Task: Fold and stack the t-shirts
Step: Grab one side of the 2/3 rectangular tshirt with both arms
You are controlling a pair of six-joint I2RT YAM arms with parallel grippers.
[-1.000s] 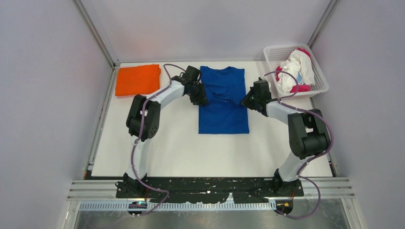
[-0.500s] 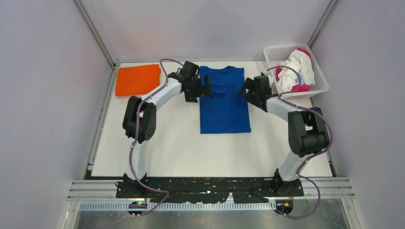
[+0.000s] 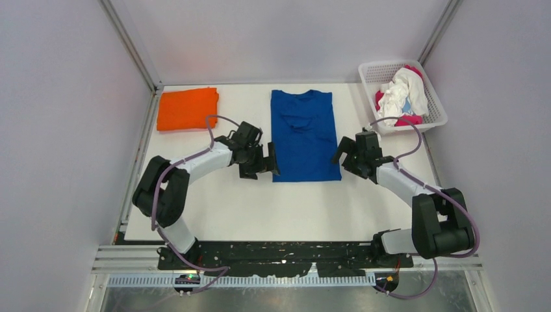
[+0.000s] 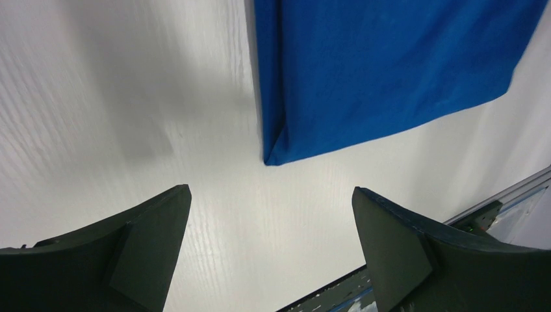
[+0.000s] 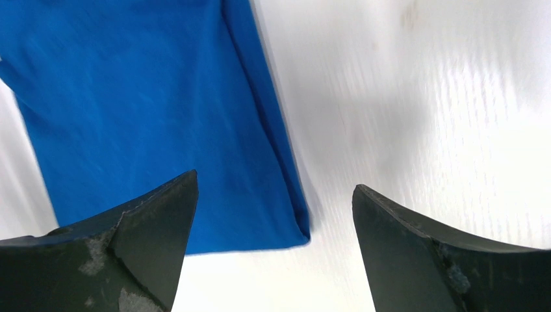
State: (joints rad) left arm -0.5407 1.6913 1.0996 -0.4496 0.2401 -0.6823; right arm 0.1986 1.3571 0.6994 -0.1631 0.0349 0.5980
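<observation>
Top view first: blue t-shirt (image 3: 304, 136) lies flat in the middle of the table (image 3: 260, 208), sleeves already tucked in so it's one long rectangle. Its long axis runs near to far, with the collar pointing at the far edge and the hem toward the arm bases. The orange t-shirt (image 3: 188, 108) sits folded in the far left corner, well apart. The white and magenta shirts (image 3: 403, 94) are bunched up in the basket (image 3: 434, 120) at far right. The left gripper (image 3: 265, 164) is just beside the blue shirt's left edge near the hem, and the right gripper (image 3: 345, 155) mirrors it on the other side.

Left wrist view: jaws spread wide with nothing in them, looking down at bare table. The left hem corner (image 4: 278, 153) is just ahead of the gap, not touched.

Right wrist view: same deal. Jaws are released and empty, and the right hem corner (image 5: 295, 233) lies just ahead between them.

Looks like the next move is folding the hem up to the collar. To do that well, both arms should probably drop onto their corners together and pinch every layer, including the tucked sleeve fabric. Then they lift and carry at the same pace straight along the long axis, so the edges land square and don't skew.
</observation>
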